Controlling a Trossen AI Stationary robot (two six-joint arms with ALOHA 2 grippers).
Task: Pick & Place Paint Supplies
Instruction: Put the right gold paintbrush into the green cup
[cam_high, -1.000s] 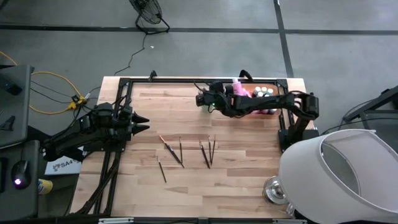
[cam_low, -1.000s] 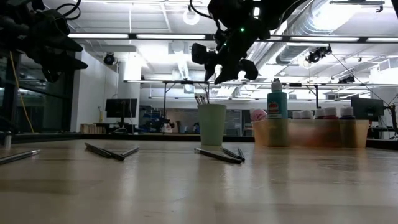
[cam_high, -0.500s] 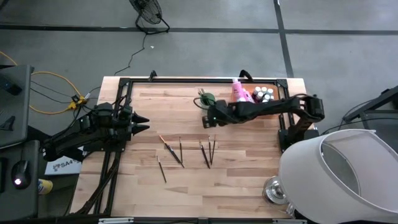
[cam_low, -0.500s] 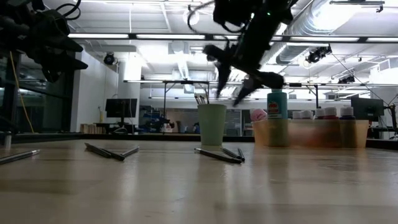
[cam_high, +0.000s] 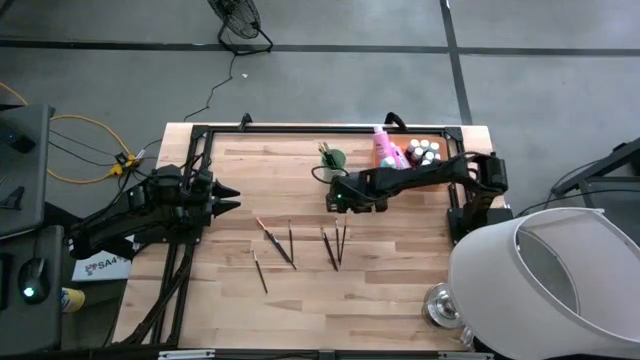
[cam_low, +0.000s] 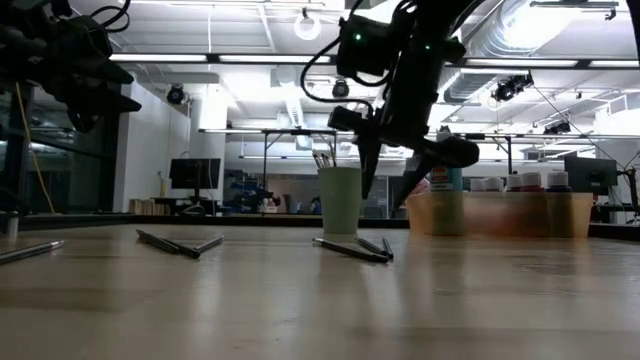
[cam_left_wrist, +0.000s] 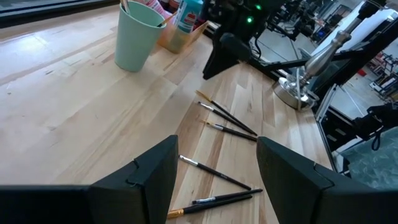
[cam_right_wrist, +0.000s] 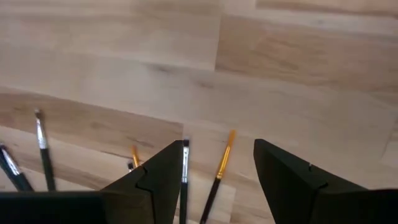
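Several thin dark brushes (cam_high: 333, 245) lie flat on the wooden table, some with orange ends (cam_right_wrist: 221, 167). My right gripper (cam_high: 339, 205) hangs open above their far ends, pointing down; in its wrist view two brush tips (cam_right_wrist: 185, 169) show between its fingers, untouched. A light green cup (cam_high: 333, 160) holding a few brushes stands behind it. The orange tray (cam_high: 441, 180) at the far right holds small pale-capped bottles (cam_high: 425, 150), a pink bottle (cam_high: 383, 148) and a teal one (cam_left_wrist: 188, 15). My left gripper (cam_high: 226, 198) waits open at the table's left.
A black metal frame (cam_high: 300, 129) runs along the table's far edge and down its left side. A metal stand base (cam_high: 440, 303) sits at the near right corner beside a large white shade (cam_high: 545, 280). Bare wood lies between the brushes and the near edge.
My right gripper has come away from above the cup and tray toward the table's near edge and down. It has tipped from nearly level to pointing steeply down, and now hangs over the brushes' far ends. The brushes have not moved.
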